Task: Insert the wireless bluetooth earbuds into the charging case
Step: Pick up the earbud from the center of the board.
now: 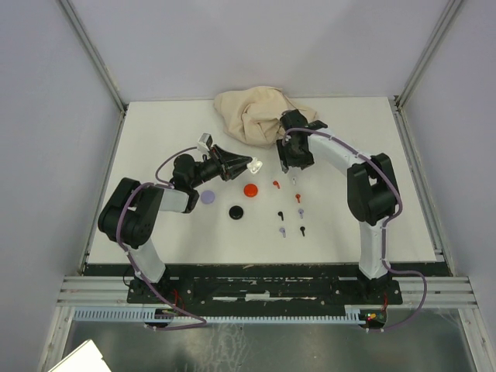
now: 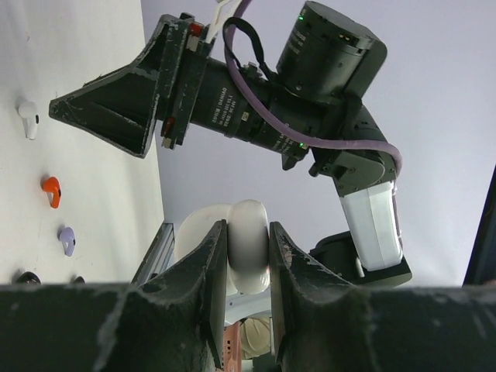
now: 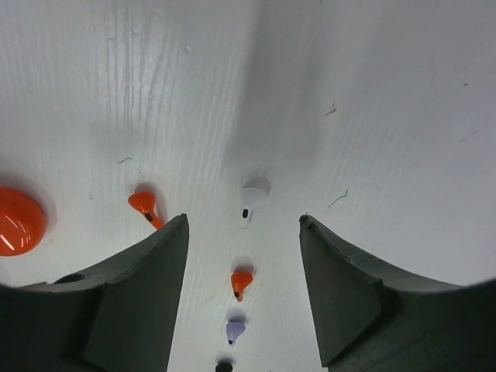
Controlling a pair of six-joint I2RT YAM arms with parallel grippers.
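**Holding the case aloft, with the other arm over a white earbud**

Clamping a white charging case [image 2: 248,256] edge-on between its two fingers [image 2: 214,287], the left end effector [image 2: 248,232] was turned on its side above the table [image 1: 155,139], the case clear of the surface. The right arm's wrist filled the space just beyond the case in the left wrist view.

The right end effector [image 3: 243,218] pointed down at the table with its fingers [image 3: 155,263] standing well apart and gripping nothing. A white earbud [image 3: 249,200] lay on the table directly beneath the gap, just ahead of the fingertips and touching neither.

One red earbud [image 3: 143,205] lay just outside the finger on the picture's left side, and a red disc [image 3: 15,221] sat farther out on that same side. A second red earbud [image 3: 241,280] lay within the gap, back toward the wrist. Behind it came a lavender earbud [image 3: 234,331], then a black earbud [image 3: 224,366] at the frame's edge.

From overhead, a crumpled beige cloth bag [image 1: 260,115] lay just beyond the right end effector, on the far side of the table.
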